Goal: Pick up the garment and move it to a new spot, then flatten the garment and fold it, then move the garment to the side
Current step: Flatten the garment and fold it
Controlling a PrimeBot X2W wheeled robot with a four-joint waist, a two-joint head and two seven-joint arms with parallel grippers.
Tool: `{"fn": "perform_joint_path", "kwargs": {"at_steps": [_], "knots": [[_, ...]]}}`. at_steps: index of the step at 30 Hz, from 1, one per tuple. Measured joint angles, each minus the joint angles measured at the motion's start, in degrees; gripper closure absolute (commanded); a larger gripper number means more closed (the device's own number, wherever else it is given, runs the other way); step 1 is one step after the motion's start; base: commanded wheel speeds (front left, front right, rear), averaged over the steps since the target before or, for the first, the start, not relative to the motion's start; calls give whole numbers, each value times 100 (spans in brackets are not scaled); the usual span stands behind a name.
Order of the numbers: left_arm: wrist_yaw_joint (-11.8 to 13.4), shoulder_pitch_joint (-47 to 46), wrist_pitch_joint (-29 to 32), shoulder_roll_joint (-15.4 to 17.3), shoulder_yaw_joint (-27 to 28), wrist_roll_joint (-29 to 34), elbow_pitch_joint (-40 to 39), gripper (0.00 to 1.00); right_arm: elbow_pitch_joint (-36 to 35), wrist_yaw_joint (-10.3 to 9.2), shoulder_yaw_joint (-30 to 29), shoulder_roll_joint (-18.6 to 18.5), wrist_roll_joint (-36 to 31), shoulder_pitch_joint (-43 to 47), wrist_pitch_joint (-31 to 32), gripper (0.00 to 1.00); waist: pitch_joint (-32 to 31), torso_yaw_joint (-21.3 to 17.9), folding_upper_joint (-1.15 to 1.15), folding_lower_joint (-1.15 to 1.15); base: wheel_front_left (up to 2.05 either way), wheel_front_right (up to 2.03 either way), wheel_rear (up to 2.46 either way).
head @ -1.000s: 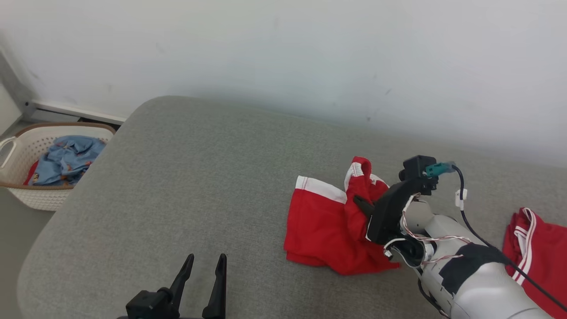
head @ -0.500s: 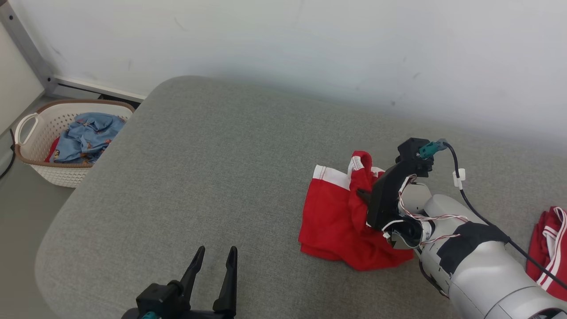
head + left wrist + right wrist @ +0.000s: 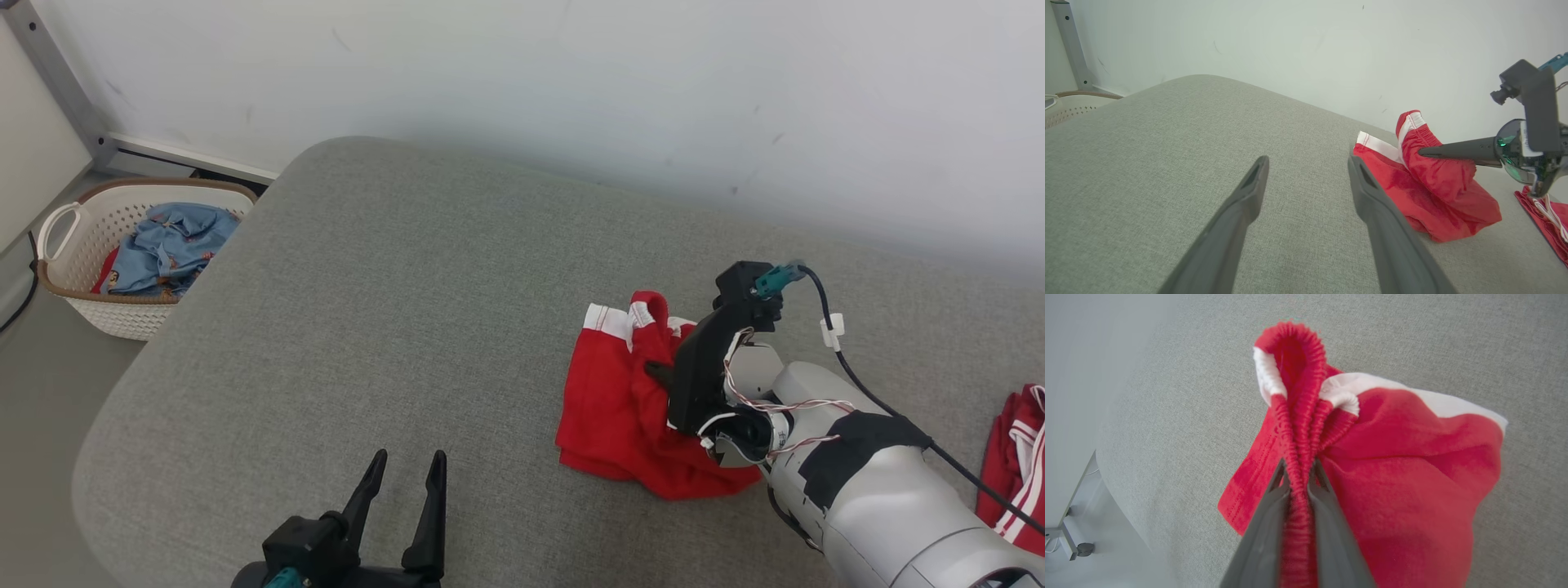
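The garment (image 3: 612, 400) is a pair of red shorts with white trim, lying bunched on the grey cushion (image 3: 392, 310) right of centre. My right gripper (image 3: 655, 371) is shut on its gathered elastic waistband (image 3: 1298, 428), which stands up in a loop above the rest of the cloth. In the right wrist view the two fingers (image 3: 1267, 526) pinch the red waistband between them. The left wrist view shows the garment (image 3: 1433, 192) at the right with the right gripper's finger (image 3: 1457, 149) across it. My left gripper (image 3: 406, 490) hangs open over bare cushion at the lower left, well apart from the shorts.
A white laundry basket (image 3: 73, 290) holding blue clothing (image 3: 167, 249) stands on the floor left of the cushion. Another red and white garment (image 3: 1016, 474) lies at the cushion's right edge. A pale wall runs behind the cushion.
The head camera has shifted, so the whole scene sits further right and higher. The right gripper keeps its grip on the waistband, and the raised loop stands a little lower.
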Motion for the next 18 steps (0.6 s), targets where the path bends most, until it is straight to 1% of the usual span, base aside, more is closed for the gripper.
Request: {"fn": "perform_joint_path", "kwargs": {"at_steps": [1, 2, 3, 5, 11, 15, 18], "knots": [[0, -7, 0, 0, -8, 0, 8, 0, -15, 4, 35, 1, 12, 0, 0, 100, 0, 5, 0, 0, 0, 0, 0], [0, -14, -1, -1, -11, 0, 14, 0, -34, 7, 70, -1, 27, 0, -1, 70, 0, 10, 0, 0, 0, 0, 0], [0, -20, -1, -2, -11, 0, 22, 0, -55, 24, 87, -1, 37, 1, -3, 0, -1, 14, 0, 0, 0, 0, 0], [0, -40, -2, -4, -7, 0, 54, 0, -75, 26, 97, 4, 102, 0, -18, 0, -12, 19, 0, 0, 0, 0, 0], [-1, -68, -45, 1, 13, 0, 181, 0, 27, 179, 67, 9, 136, -3, -205, 0, -116, -16, 0, 0, 0, 0, 0], [-9, -59, -45, 48, 13, 0, 216, 0, 60, 269, -15, -4, 142, 4, -447, 0, -223, -85, 0, 0, 0, 0, 0], [-15, -12, -45, 145, 22, 0, 221, 0, 41, 310, -4, -168, 103, 126, -708, 0, -302, -158, 0, 0, 0, 0, 0]]}}
